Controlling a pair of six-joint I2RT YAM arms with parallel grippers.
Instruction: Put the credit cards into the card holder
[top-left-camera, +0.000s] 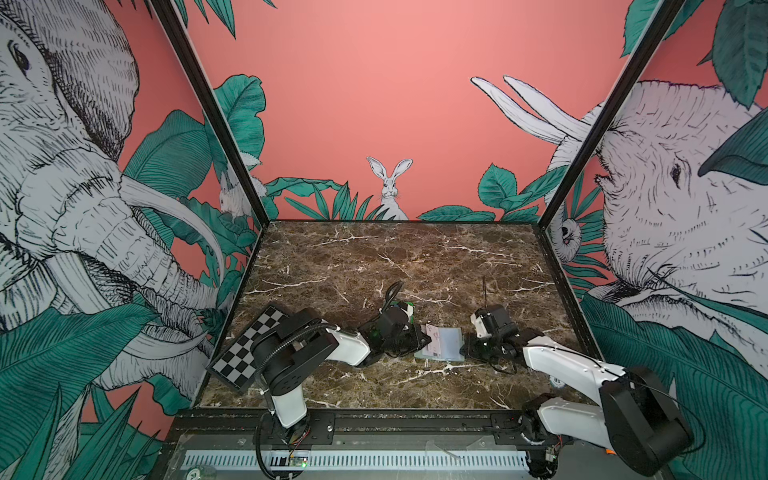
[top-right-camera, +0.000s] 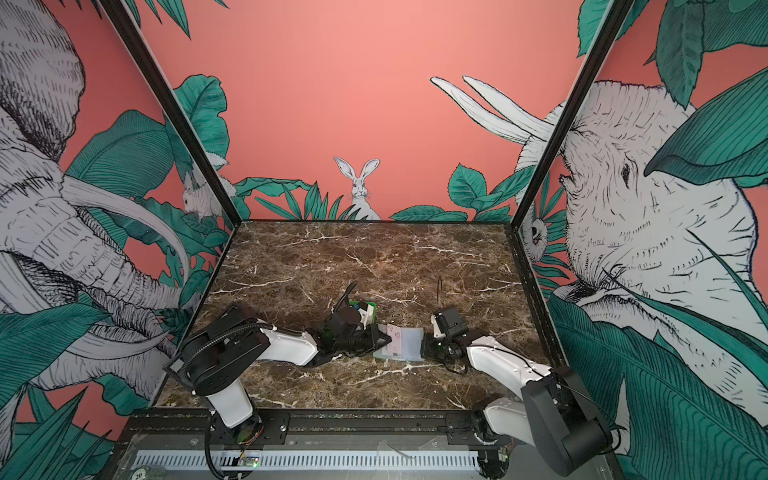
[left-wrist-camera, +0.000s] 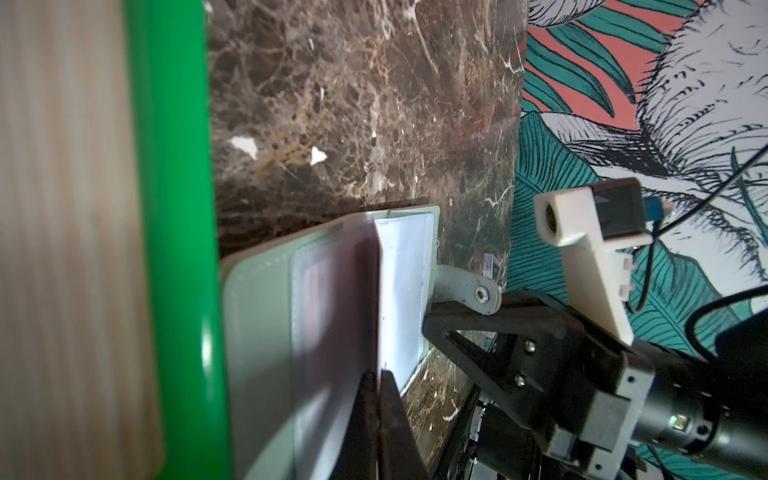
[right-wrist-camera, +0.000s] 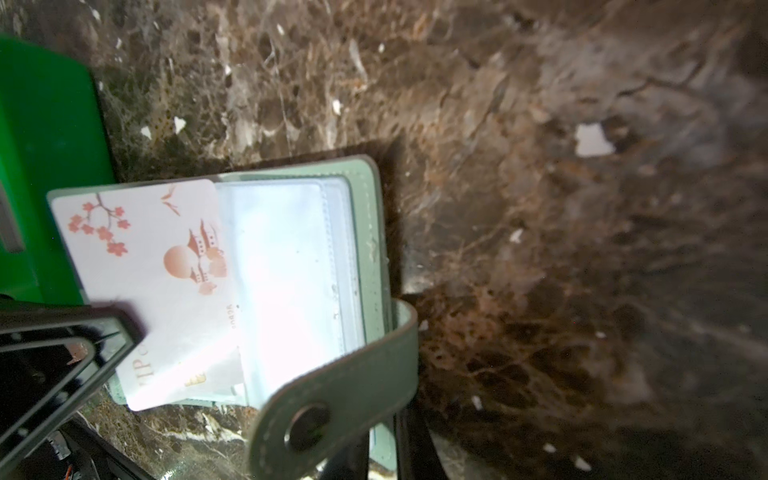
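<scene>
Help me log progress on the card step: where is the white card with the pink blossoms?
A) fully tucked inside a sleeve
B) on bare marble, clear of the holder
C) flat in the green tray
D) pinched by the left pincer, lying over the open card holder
D: the left pincer grips the blossom card, which lies across the open card holder with its face mostly uncovered.

One card holder (right-wrist-camera: 368, 195), one card (right-wrist-camera: 145, 257) (perhaps more)
</scene>
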